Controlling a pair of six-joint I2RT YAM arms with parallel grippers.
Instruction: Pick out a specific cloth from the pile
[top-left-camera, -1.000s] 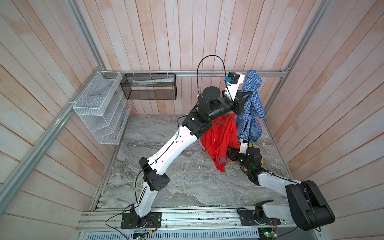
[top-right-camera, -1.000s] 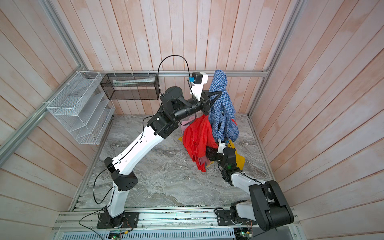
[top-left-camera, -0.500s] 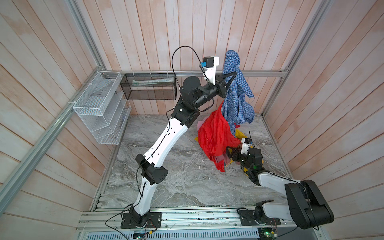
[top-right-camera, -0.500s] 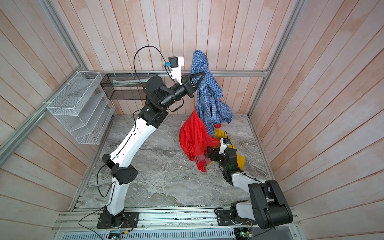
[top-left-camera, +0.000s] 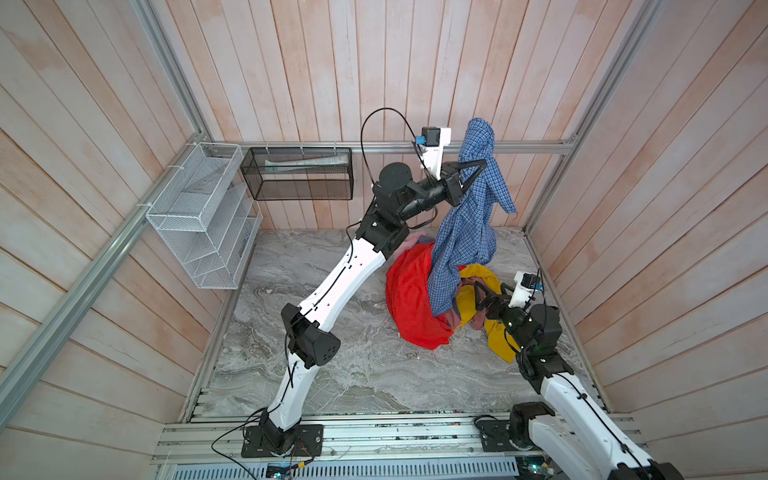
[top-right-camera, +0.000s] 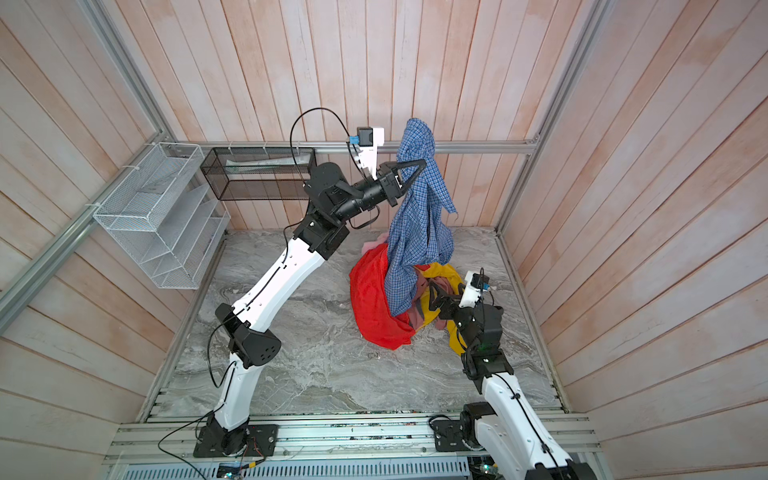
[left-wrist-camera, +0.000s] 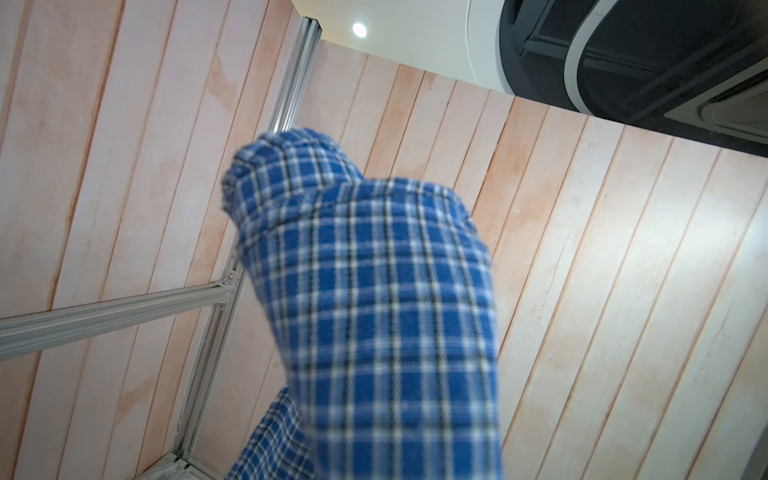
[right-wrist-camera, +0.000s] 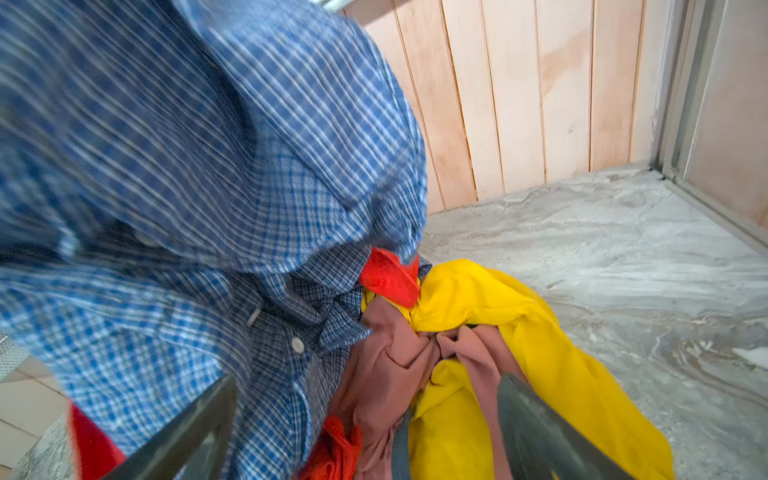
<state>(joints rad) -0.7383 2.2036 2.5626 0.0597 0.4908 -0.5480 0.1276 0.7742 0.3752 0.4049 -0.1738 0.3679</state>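
Arm shells: left arm (top-left-camera: 332, 286) and right arm (top-left-camera: 582, 409), white links with black joint housings.
Elbow: black perforated cover on the left arm, above the base rail (top-left-camera: 395, 440).
Cabling: thin black lead along each white shell; black cable loop (top-left-camera: 384, 109) at the end farthest from the base rail.
Cameras: left wrist camera (top-left-camera: 432, 139), right wrist camera (top-left-camera: 524, 283); white brackets, blue connectors.
Grippers: left gripper (top-left-camera: 483, 164), right gripper (top-left-camera: 478, 296); black triangular finger frames.
Mounts: black base plates (top-left-camera: 282, 440) on the base rail.

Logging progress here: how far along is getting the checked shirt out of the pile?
Done: the left gripper is shut on the shirt and holds it high. In hand: the shirt's tail hangs down onto the pile, not clear of it. The right gripper stands open by the yellow garment, holding nothing. Left: lift the shirt free.
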